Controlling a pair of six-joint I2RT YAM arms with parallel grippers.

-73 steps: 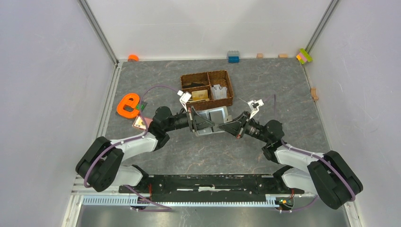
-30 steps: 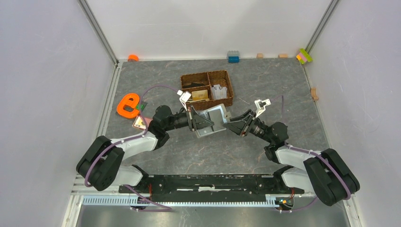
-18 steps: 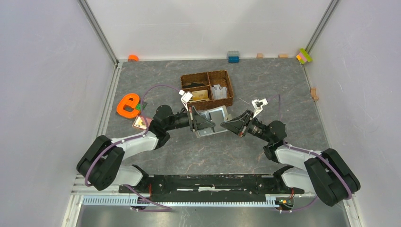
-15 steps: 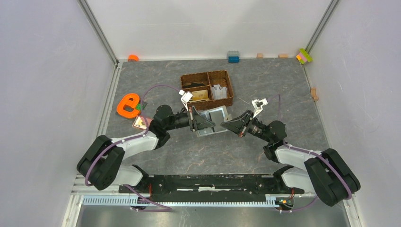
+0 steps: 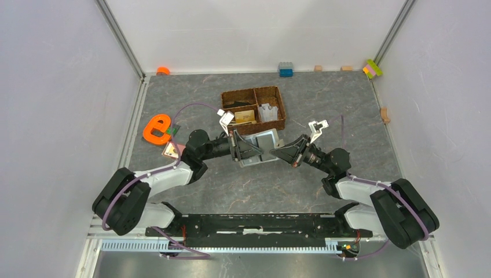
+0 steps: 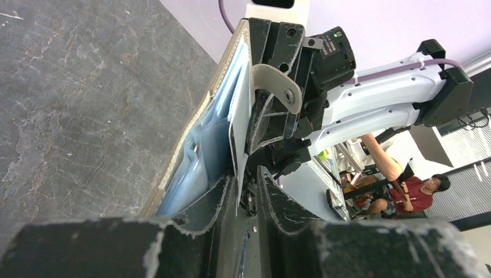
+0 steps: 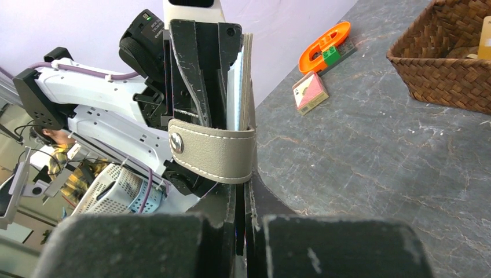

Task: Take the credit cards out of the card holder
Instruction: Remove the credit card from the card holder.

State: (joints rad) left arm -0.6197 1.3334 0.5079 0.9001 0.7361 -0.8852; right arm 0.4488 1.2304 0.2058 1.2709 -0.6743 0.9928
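The grey card holder point(image 5: 264, 142) is held up off the table between both arms, just in front of the basket. My right gripper point(image 7: 241, 194) is shut on its near edge, below the beige snap strap point(image 7: 213, 155). My left gripper point(image 6: 246, 191) stands slightly open around a thin pale flap point(image 6: 238, 116) of the holder, with a gap on one side. The left wrist view shows light-blue inner pockets point(image 6: 200, 153). Pale card edges point(image 7: 234, 81) show inside the holder. One orange-tan credit card point(image 5: 245, 116) lies in the basket.
The brown woven divided basket point(image 5: 249, 91) stands just behind the holder. An orange e-shaped toy point(image 5: 156, 128) and a small pink card pack point(image 5: 171, 150) lie to the left. Small blocks point(image 5: 285, 69) line the back wall and right side.
My right gripper has closed onto the holder's edge. My left gripper, shut a few seconds ago, has loosened to a small gap. The holder has settled slightly towards level.
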